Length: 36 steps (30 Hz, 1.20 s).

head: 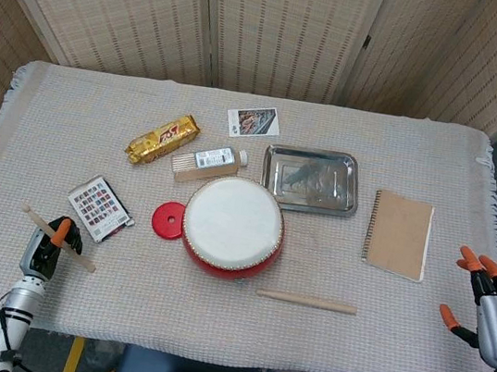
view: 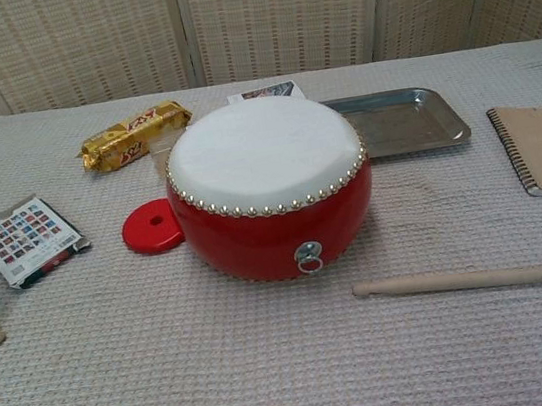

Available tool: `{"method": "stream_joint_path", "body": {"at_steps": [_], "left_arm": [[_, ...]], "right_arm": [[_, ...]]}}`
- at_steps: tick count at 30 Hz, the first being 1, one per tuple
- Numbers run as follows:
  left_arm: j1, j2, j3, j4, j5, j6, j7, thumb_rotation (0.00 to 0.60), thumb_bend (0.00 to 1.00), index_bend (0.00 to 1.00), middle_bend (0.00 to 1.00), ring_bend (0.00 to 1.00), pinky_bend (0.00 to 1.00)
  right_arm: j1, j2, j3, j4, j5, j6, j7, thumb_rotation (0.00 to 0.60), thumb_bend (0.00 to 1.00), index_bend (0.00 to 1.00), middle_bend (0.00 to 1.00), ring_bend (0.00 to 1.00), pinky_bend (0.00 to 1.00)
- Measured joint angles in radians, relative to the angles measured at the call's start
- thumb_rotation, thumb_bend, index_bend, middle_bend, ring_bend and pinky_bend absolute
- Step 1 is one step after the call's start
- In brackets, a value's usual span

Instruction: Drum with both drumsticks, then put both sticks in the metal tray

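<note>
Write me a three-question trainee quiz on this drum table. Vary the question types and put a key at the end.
1. True or false: the metal tray already holds a drumstick.
2. Which hand grips a drumstick? A) left hand B) right hand C) both
3. Fill in: the loose drumstick lies on the cloth just in front of the red ____.

Key: 1 false, the tray holds no stick. 2 A, the right hand is open off the table's right edge. 3 drum.
</note>
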<state>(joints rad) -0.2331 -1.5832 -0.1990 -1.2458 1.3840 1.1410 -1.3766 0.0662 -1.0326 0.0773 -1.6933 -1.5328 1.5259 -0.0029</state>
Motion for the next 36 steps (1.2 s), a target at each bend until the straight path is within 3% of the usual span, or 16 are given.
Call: {"method": "stream_joint_path", "body": {"at_steps": [12,22,36], "left_arm": [[-0.004,-0.039,0.075,0.047,0.084,0.069,0.1,0.431,0.38,0.67,0.78,0.7,0.73],[-0.01,-0.071,0.107,0.095,0.108,0.094,0.122,0.573,0.37,0.7,0.8,0.72,0.75],[-0.012,-0.116,0.151,0.186,0.13,0.113,0.15,0.596,0.38,0.71,0.81,0.73,0.75]], "right_arm": [[-0.005,0.002,-0.001,-0.002,-0.007,0.011,0.001,0.6,0.18,0.08,0.24,0.11,0.25],[-0.009,0.003,-0.001,-0.003,-0.008,0.018,0.0,0.6,0.18,0.08,0.24,0.11,0.25],[-0.012,0.002,-0.001,-0.012,-0.009,0.022,-0.01,0.6,0.18,0.08,0.24,0.11,0.25]]}}
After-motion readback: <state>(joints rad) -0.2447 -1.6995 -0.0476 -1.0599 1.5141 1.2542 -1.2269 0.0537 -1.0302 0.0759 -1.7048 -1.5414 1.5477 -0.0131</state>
